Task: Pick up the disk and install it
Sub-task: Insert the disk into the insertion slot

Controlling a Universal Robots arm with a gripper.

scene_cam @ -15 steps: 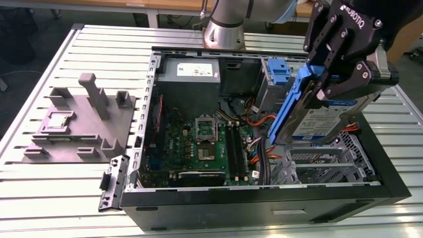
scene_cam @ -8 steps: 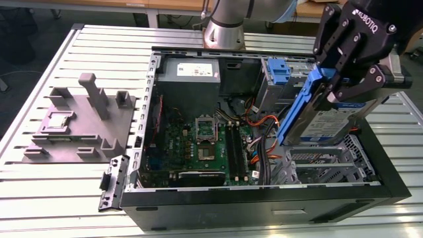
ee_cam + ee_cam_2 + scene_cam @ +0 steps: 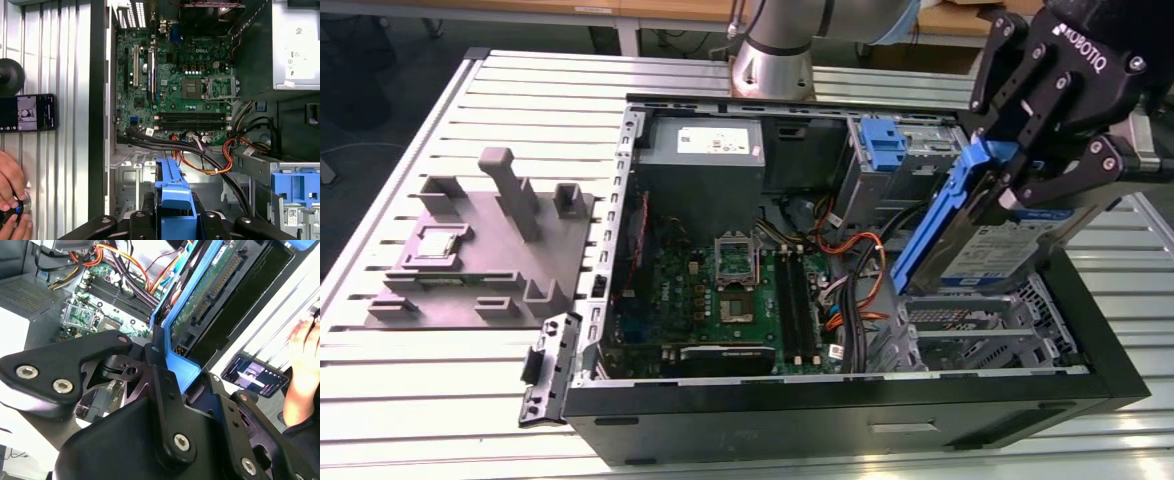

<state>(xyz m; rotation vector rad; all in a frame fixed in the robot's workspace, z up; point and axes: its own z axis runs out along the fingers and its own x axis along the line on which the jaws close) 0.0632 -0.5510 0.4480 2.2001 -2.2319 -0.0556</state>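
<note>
Cannot see the upper end of the disk [image 3: 983, 258], covered by the jaws above the computer case [image 3: 854, 405]. Beside that case, cannot see the whole hand [image 3: 10, 200], cropped at the edge.

Black jointed claw [image 3: 1025, 178] with silver screw heads [image 3: 181, 442], on a silver-grey arm column [image 3: 771, 55]

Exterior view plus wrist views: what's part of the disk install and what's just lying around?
In the job: the disk, clamped in the gripper and tilted over the open computer case; the drive cage beneath it.

Lying about: the grey stand beside the case; the phone, and a person's hand near it.
</note>
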